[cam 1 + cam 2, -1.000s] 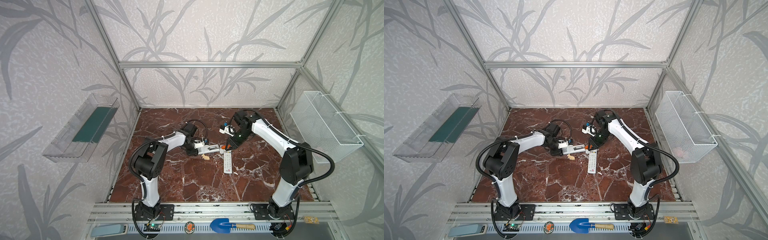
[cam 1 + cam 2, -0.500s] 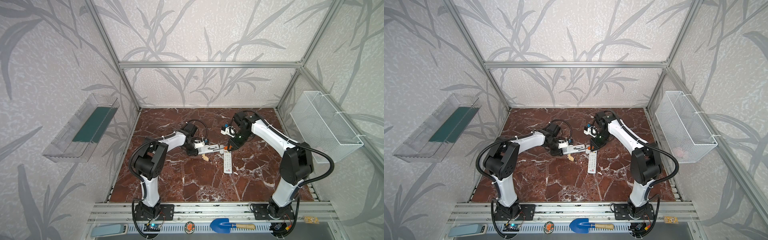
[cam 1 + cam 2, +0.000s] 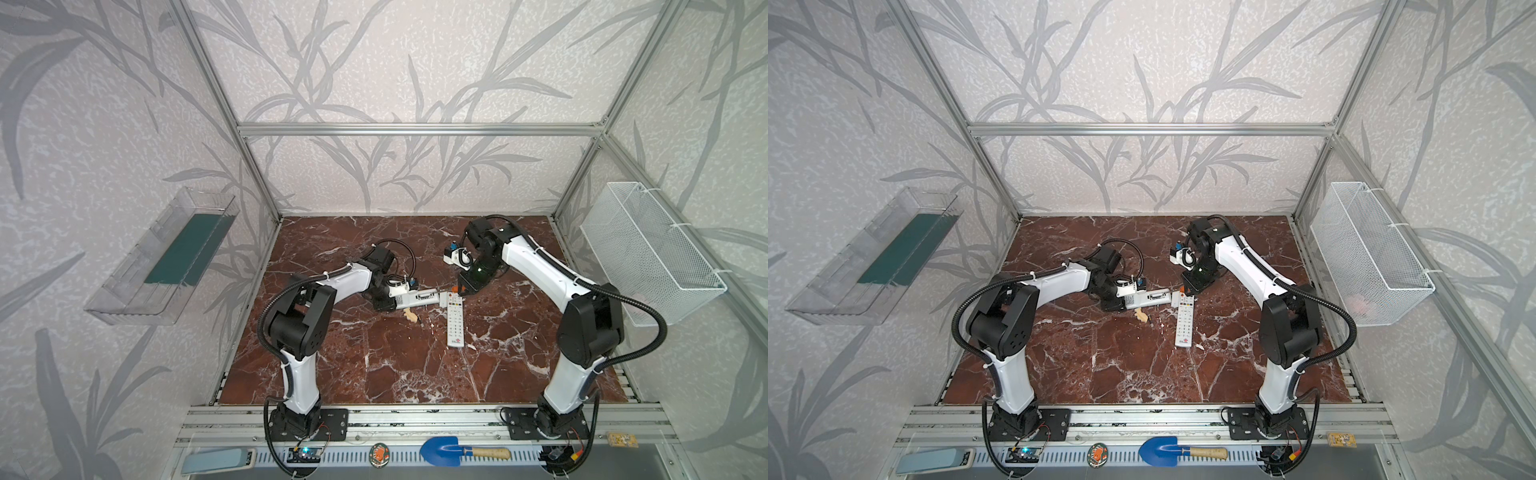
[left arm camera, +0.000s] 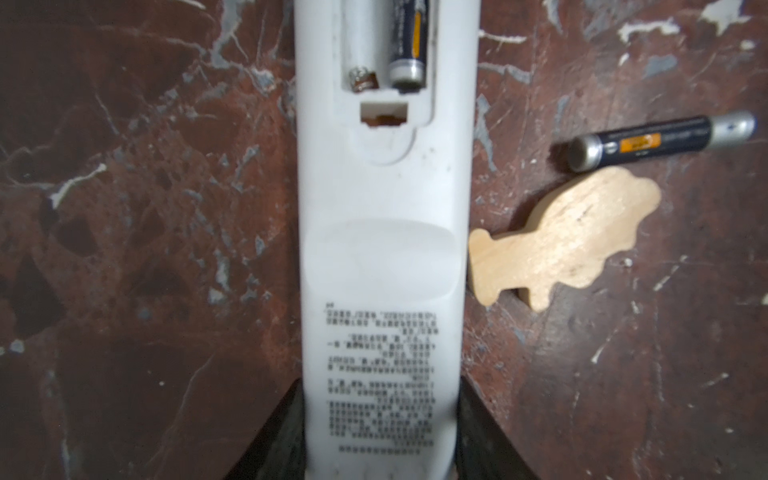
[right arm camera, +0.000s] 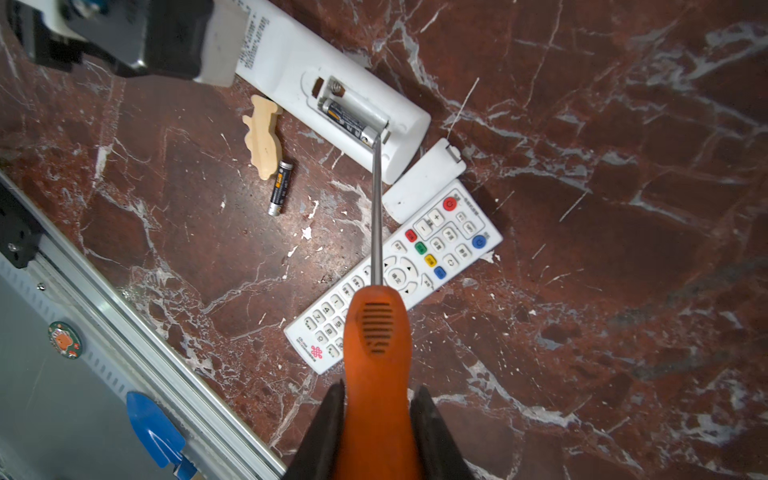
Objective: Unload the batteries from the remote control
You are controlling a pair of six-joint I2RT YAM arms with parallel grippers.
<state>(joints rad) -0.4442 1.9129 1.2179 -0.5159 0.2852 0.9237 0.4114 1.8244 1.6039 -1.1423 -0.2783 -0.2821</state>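
Clamping one orange-handled screwdriver [image 5: 376,332], the right gripper [image 5: 377,432] presses its fingers on the handle; the shaft tip touches the end of the seated battery [image 5: 347,120] in the open compartment. The left gripper [image 4: 380,436] pinches the face-down remote [image 4: 382,257] by its sides. Batteries: two. The loose battery [image 5: 280,189] lies on the table [image 5: 582,208], just beside one wooden cut-out [image 5: 262,137]. Remotes: two. The face-up remote [image 5: 449,245] lies near the compartment end, with one detached cover [image 5: 422,183] between them
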